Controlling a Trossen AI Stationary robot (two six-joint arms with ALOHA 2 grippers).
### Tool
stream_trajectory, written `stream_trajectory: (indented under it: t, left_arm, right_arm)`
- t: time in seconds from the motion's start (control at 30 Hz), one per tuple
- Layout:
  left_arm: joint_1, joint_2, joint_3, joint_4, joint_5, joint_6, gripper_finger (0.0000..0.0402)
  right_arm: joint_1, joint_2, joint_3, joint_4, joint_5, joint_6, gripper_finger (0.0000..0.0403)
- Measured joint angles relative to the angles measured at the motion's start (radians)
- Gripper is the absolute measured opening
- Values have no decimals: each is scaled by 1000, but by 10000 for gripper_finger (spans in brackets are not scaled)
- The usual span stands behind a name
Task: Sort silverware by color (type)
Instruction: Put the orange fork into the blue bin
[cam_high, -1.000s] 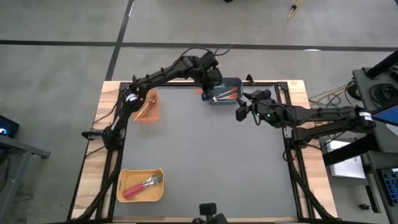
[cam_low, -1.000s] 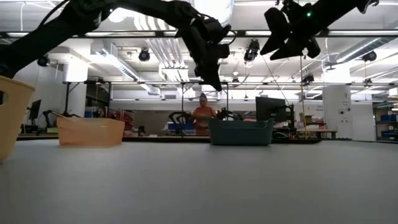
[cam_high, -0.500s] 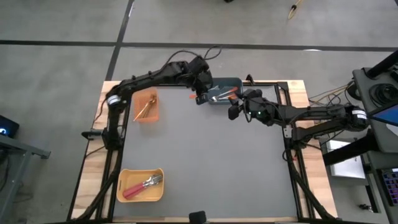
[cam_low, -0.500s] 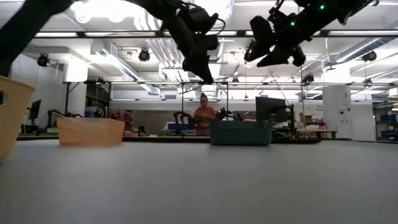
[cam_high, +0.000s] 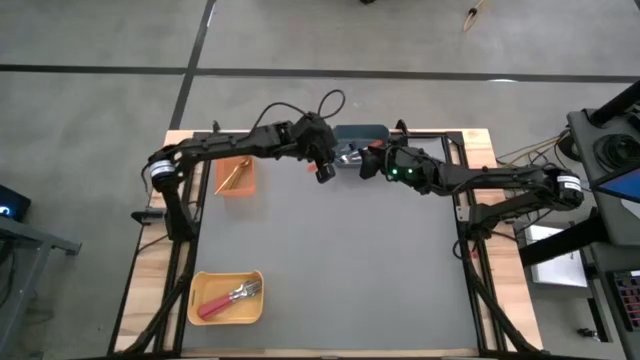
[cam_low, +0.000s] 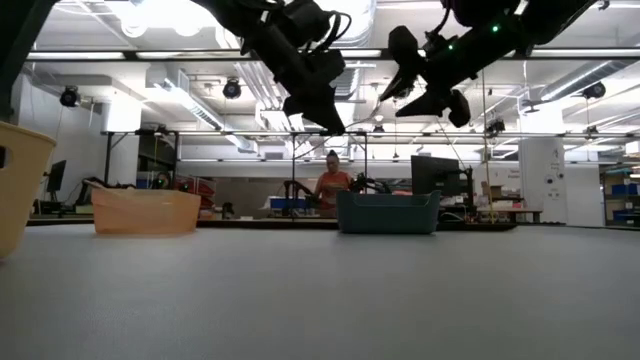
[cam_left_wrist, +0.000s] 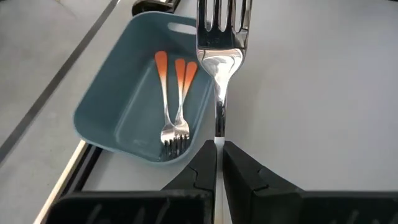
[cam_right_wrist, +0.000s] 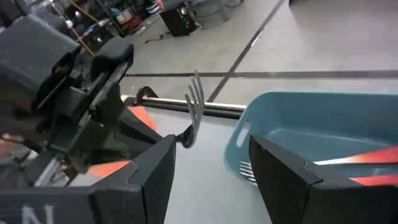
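Note:
My left gripper (cam_left_wrist: 217, 149) is shut on a silver fork (cam_left_wrist: 221, 37) and hangs above the mat just left of the blue-grey bin (cam_high: 360, 137). That bin (cam_left_wrist: 124, 134) holds three silver forks with orange handles (cam_left_wrist: 175, 102). My right gripper (cam_high: 368, 165) hovers open beside the bin's near edge. It faces the left gripper and touches nothing. Its wrist view shows the held fork's tines (cam_right_wrist: 194, 99) and the bin (cam_right_wrist: 292, 118). Gold forks lie in the orange bin (cam_high: 236, 173). Red-handled forks lie in the yellow bin (cam_high: 227, 297). My left gripper pinches the fork's thin stem (cam_left_wrist: 219, 127), just behind the head, between its two fingers. The fork runs across the fingers and its head sticks out on one side. Its head end slants up and is lifted clear of the mat. The orange handle shows on the other side of the fingers.
The grey mat (cam_high: 330, 260) lies bare between the bins. In the low view the orange bin (cam_low: 145, 210), the blue-grey bin (cam_low: 387, 212) and the yellow bin's wall (cam_low: 18, 185) stand on the table. A person (cam_low: 330, 185) stands far behind it.
My left gripper, shut on the fork, has drawn back from over the blue-grey bin toward the table's left and near side and has tipped. My right gripper, still open, has moved left and toward the bin and has rolled.

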Motion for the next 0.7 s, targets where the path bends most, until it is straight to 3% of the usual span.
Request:
stream_trajectory:
  t: [0.47, 0.7]
  left_arm:
    - [-38, -1, 0, 12, -4, -1, 0]
    - [-53, -1, 0, 45, -2, -5, 0]
  right_arm:
    - [-6, 82, 1, 128, 33, 18, 194]
    - [-7, 145, 1, 255, 36, -47, 194]
